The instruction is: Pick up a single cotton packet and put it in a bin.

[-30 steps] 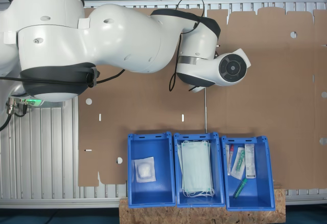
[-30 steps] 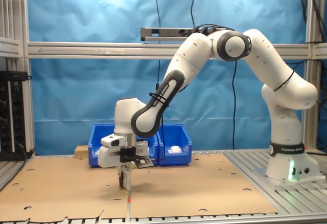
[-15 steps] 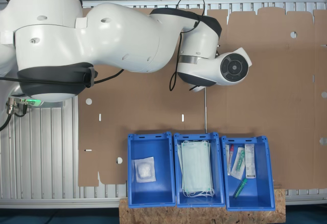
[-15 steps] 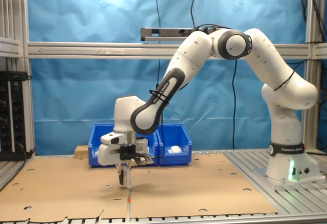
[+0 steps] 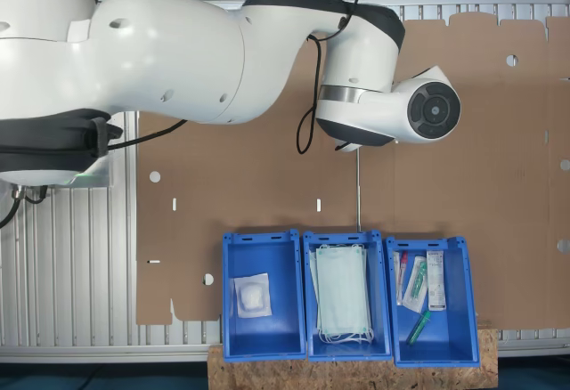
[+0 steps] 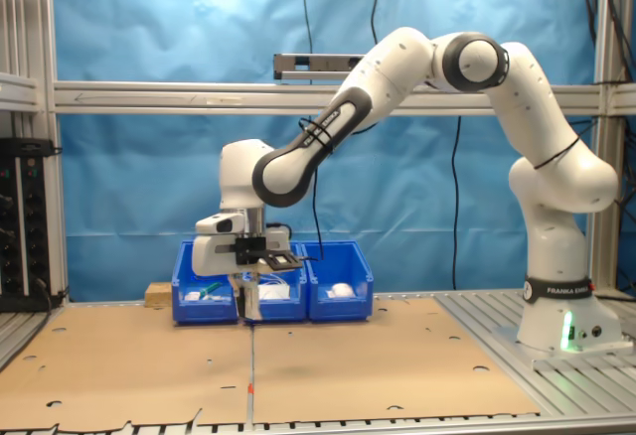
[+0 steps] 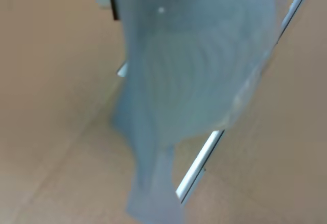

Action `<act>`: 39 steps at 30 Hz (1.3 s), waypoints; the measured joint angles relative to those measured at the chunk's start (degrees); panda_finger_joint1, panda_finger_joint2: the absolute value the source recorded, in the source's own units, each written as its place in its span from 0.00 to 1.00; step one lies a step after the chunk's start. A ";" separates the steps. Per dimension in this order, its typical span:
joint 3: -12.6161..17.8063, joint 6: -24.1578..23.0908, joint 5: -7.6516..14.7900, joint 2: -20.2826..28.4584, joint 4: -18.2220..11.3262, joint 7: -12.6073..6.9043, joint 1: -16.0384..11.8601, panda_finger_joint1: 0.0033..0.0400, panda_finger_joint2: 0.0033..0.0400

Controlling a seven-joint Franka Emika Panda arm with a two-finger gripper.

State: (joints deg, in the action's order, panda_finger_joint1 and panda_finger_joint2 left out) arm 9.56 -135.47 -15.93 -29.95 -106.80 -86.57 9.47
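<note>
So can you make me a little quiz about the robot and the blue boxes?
1. Pick one: in the first exterior view, what lies in the middle blue bin?
A. pale green face masks
B. a toy car
C. apples

2. True or false: a loose cotton packet lies in the end bin at the first exterior view's left.

3. Fill in: the blurry see-through thing hanging from the fingers, close up in the wrist view, looks like a held ______ packet.

Key: 1 A. 2 True. 3 cotton.
</note>
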 joint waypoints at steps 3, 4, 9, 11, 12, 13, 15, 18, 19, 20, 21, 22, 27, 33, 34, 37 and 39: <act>0.25 1.99 0.36 3.06 -1.04 0.00 0.03 0.05 0.05; 0.54 3.10 0.81 5.21 -1.95 0.00 0.04 0.05 0.05; 1.83 5.32 2.26 10.66 -4.99 0.00 0.07 0.05 0.05; 2.60 6.00 3.01 12.85 -6.40 0.00 0.09 0.05 0.05; 3.09 6.35 3.53 13.95 -7.20 0.00 0.12 0.05 0.05; 3.62 6.62 4.15 15.05 -7.99 0.00 0.14 0.05 0.05; 4.19 6.92 4.82 16.15 -8.80 0.00 0.15 0.05 0.05; 6.13 7.72 7.03 19.25 -11.06 0.00 0.16 0.05 0.05; 6.82 7.94 7.79 20.22 -11.77 0.00 0.15 0.05 0.05; 7.56 8.14 8.57 21.13 -12.41 0.00 0.15 0.05 0.05; 8.30 8.37 9.35 22.02 -13.05 0.00 0.14 0.05 0.05; 9.06 8.56 10.08 22.85 -13.62 0.00 0.13 0.05 0.05; 12.99 9.32 13.27 26.22 -15.81 0.00 0.05 0.05 0.05; 17.50 9.97 15.70 28.25 -17.02 0.00 -0.34 0.05 0.05; 18.18 10.04 16.04 28.41 -17.14 0.00 -0.45 0.05 0.05; 20.84 10.25 17.88 28.70 -17.39 0.00 -0.74 0.05 0.05; 22.08 10.35 19.02 28.77 -17.50 0.00 -0.84 0.05 0.05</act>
State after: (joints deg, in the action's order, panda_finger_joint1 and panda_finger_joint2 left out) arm 31.65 -125.11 3.09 -1.17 -124.30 -86.57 8.63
